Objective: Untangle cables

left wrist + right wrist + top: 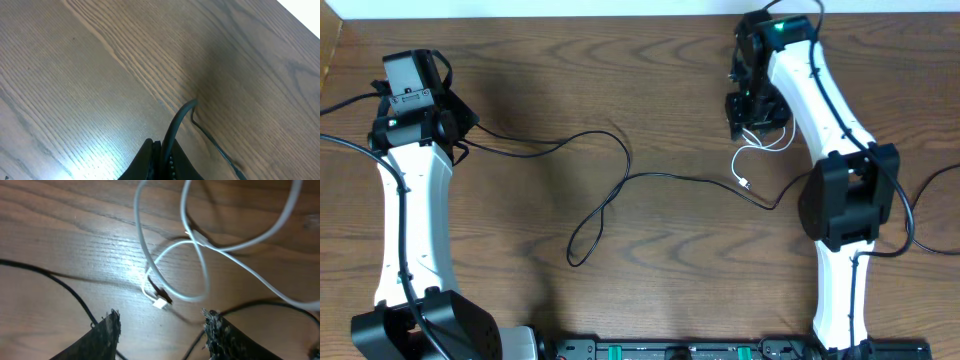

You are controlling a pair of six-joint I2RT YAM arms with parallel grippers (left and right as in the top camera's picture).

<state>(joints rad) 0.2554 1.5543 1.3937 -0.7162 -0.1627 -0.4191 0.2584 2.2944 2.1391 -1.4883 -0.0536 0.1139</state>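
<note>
The right gripper (161,316) sits lower than the left one. Its two dark fingers stand well apart with nothing between them, over the bunched white cable (141,232). That cable lies toward the far right corner of the table (520,60). Its loops cross over themselves there, and a short tail runs toward the near edge, where its small plug (160,304) points.

The left gripper (159,146) is closed tight on one end of the black cable (650,177) near the far left corner. From there the cable's long axis runs left to right across the middle of the table. It sags into a narrow crossed loop toward the near edge, then passes just beside the white tail and goes under the right arm.

Two risks seem likely:
- **Tightening the loop:** a pull from the left gripper could draw the crossed loop into a knot, or drag the black strand over the white plug.
- **Catching both cords:** black strands lie on either side of the right gripper's fingers, so a careless close could pinch black and white together. It could also pinch two white strands at a crossing and lift the tangle whole.
</note>
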